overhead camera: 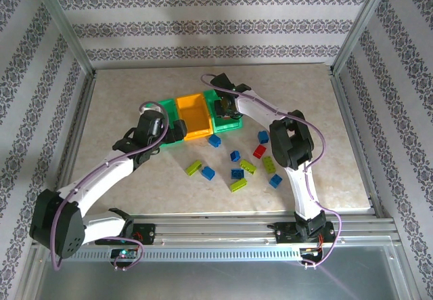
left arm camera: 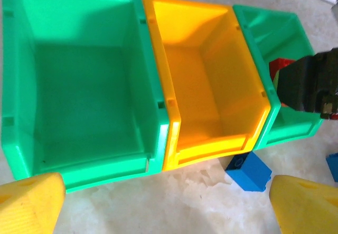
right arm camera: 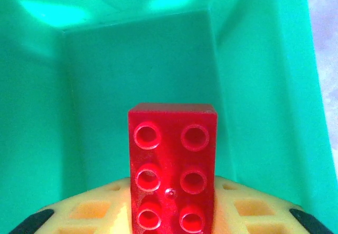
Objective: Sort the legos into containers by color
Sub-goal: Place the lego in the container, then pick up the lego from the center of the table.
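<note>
The right pincer (right arm camera: 171, 215) was closed on a red brick (right arm camera: 172, 155), studs toward the camera, with its yellow pads (right arm camera: 90, 210) showing on either side of the brick's near end. The walls of the right green bin (right arm camera: 264, 86) rose around and beyond it. The pincer therefore hung inside that bin or just over it, and the bin floor ahead of it looked bare. The brick had not yet been let go.

The left pincer (left arm camera: 169, 207) stood wide, with nothing between its yellow fingertips (left arm camera: 31, 202). Straight ahead of it sat the left green bin (left arm camera: 84, 102) and the orange-yellow bin (left arm camera: 211, 86), both empty.

The sort looked barely begun, with this red brick apparently the first to go in. Nearer the arm bases than the right pincer (overhead camera: 230, 107), about eleven loose bricks (overhead camera: 237, 173) lay scattered on the table (overhead camera: 325, 124). They were mostly blue, with several yellow-green and one red.

In the left wrist view, the right pincer's dark body covered much of the right green bin's floor. Whether the red brick touched that floor could not be told. A blue brick (left arm camera: 248, 170) lay ahead and to the right of the left pincer, just in front of the orange-yellow bin. Another, at that view's right edge, was cut off.
</note>
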Tool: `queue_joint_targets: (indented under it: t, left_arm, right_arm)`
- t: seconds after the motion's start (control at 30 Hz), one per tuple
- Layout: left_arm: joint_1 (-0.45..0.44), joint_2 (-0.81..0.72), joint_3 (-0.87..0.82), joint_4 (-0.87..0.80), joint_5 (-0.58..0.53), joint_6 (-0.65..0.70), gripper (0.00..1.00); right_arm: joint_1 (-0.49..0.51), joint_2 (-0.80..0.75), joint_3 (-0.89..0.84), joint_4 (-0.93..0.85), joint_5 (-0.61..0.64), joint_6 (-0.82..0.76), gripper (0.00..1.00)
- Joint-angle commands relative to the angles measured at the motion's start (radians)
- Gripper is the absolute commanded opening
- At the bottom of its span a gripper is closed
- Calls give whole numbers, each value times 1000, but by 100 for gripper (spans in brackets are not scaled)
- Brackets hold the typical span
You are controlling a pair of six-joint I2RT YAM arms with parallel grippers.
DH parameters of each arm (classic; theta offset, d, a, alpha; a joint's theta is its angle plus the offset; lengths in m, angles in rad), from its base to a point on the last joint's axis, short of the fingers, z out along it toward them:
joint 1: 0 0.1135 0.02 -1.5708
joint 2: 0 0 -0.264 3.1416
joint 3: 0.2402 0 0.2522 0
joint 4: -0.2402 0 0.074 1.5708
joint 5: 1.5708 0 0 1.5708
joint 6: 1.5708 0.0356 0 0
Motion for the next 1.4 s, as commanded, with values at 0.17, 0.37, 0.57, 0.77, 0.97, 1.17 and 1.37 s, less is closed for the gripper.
queue_joint_targets:
  t: [0.17,0.37,0.57,0.77,0.97,1.17,1.37]
  left_arm:
    - [-49,70,35,12,54,30,100]
    - [-113,128,45,18,39,11,100]
    - [-213,189,83,13,-44,26,97]
    - [-302,287,136,28,-105,25,93]
    - [-349,411,223,27,-123,65,93]
    - [-350,526,316,-20,-117,113,93]
    - [-351,604,371,-45,-131,118,91]
  right_arm:
    - [-2,-58,-2,-2,-9,-7,43]
    - [-4,-115,-21,10,-14,-10,47]
    - [-4,-214,-64,32,-3,-11,48]
    - [-28,-365,-198,86,22,11,55]
    - [-77,-541,-401,152,41,66,70]
    - [-114,-704,-564,166,85,96,97]
    - [-133,-825,-665,166,128,111,98]
